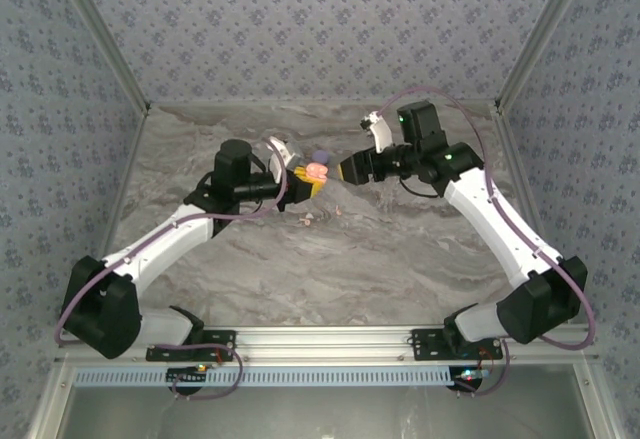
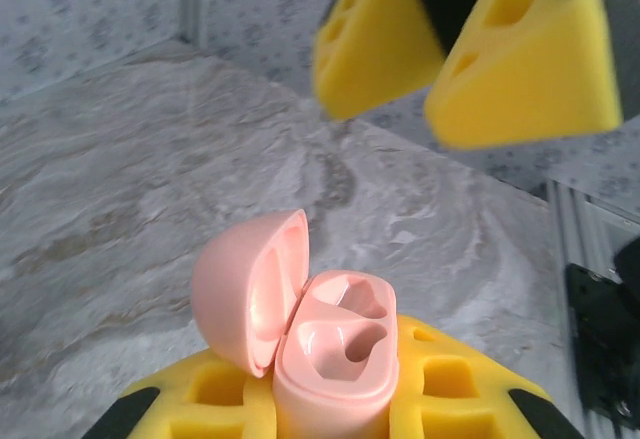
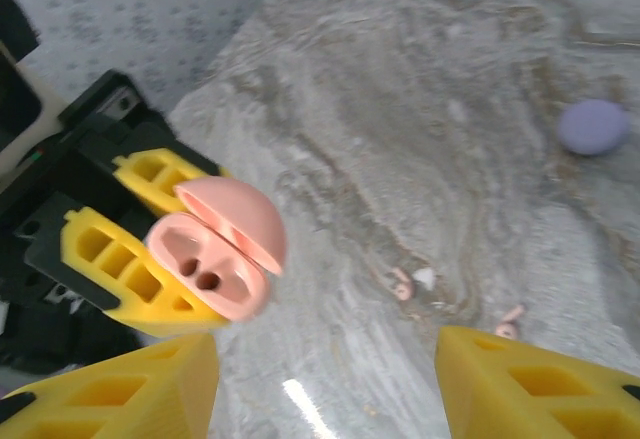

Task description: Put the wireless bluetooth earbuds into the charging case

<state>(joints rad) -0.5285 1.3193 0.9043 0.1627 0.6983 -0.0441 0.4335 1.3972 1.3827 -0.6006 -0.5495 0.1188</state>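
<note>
Awaiting earbuds (image 3: 402,285), open case (image 2: 335,359) is clamped in left claw (image 1: 303,185); parted right claw (image 3: 330,389) should next be lowered onto one

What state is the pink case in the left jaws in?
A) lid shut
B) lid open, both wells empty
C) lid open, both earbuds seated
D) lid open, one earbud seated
B: the pink case, clamped in the left jaws, has its lid swung open and both wells bare.
</note>
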